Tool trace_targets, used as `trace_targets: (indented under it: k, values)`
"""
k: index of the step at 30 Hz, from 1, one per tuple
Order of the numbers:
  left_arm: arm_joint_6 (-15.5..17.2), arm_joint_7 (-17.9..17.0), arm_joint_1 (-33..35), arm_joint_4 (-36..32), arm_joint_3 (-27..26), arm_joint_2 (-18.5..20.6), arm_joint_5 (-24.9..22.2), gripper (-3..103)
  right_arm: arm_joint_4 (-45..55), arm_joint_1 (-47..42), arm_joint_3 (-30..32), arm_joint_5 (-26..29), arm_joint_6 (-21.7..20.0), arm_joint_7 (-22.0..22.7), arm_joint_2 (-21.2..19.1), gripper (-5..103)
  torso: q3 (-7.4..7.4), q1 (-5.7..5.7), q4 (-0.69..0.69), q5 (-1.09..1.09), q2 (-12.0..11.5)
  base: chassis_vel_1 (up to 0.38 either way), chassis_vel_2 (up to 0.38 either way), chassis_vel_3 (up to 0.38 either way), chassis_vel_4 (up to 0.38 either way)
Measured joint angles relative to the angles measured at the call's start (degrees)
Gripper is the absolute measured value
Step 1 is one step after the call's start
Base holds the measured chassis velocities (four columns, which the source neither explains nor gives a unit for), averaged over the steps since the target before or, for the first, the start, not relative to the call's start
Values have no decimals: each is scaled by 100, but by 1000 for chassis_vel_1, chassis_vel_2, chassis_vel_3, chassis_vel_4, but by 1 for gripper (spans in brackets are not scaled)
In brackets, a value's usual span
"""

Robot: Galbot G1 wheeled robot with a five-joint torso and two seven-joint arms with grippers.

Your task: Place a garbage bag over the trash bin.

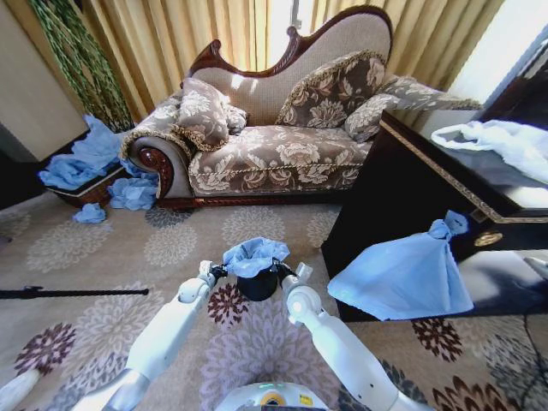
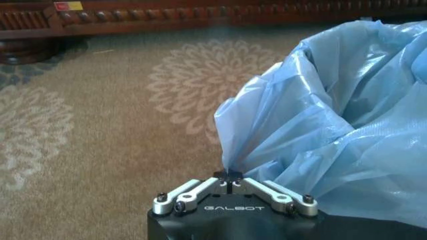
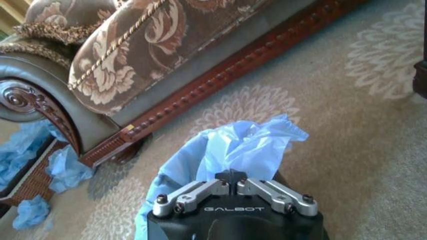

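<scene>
Both pincers are pinched tight on the garbage bag: left gripper and right gripper at opposite edges, holding it over the trash bin on the carpet. Uneven pulling could tear that thin film, or tip the bin.

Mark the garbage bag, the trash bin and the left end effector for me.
garbage bag [image 1: 253, 254]: head view, crumpled top over the bin's mouth.
trash bin [image 1: 258, 287]: head view, black side below the bag.
left end effector [image 2: 229, 176]: left wrist view, tips pinched on the bag's edge.
</scene>
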Motion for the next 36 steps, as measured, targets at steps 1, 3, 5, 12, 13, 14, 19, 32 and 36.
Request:
trace_targets:
  k: [1, 3, 5, 12, 13, 14, 19, 32, 36]
  values:
    - [-2, -1, 5, 0, -5, 3, 1, 0, 54, -23, -3, 3, 0, 23, -24, 0, 0, 0, 0, 0, 0, 0, 0, 0, 0]
    - [-2, -2, 11, -4, -11, 10, 1, 0, 91, -42, -4, 4, 0, 41, -49, 0, 0, 0, 0, 0, 0, 0, 0, 0, 0]
    - [-3, -4, 20, -13, -22, 24, 2, 0, 175, -108, -2, 13, -3, 70, -114, 0, 0, 0, 1, 0, 0, 0, 0, 0, 0]
    - [-24, -4, 50, -7, -34, 23, 17, 0, 258, -405, 129, -30, -104, 76, -226, 0, 0, -1, 0, 0, 0, 0, 0, 0, 0]
    - [-26, -4, 51, -1, -32, 18, 20, 0, 273, -416, 141, -16, -126, 81, -221, 0, 0, -1, 0, 0, 0, 0, 0, 0, 0]
    - [-26, -4, 51, -1, -32, 18, 20, 0, 273, -416, 141, -16, -126, 81, -221, 0, 0, -1, 0, 0, 0, 0, 0, 0, 0]
    - [-31, -7, 31, 16, -7, 2, 31, 0, 379, -444, 190, 382, -129, 184, -42, 16, 0, -1, 0, 0, 0, 0, 0, 0, 0]
    - [-69, -12, 10, 44, 18, 5, 64, 0, 308, -346, 259, 816, -27, 221, 197, 59, 0, 0, 0, -1, 0, 0, 0, 0, 0]
    - [-84, -16, -5, 49, 23, 2, 78, 0, 215, -292, 234, 793, -27, 211, 266, 75, 0, 0, 0, -1, 0, 0, 0, 0, 0]
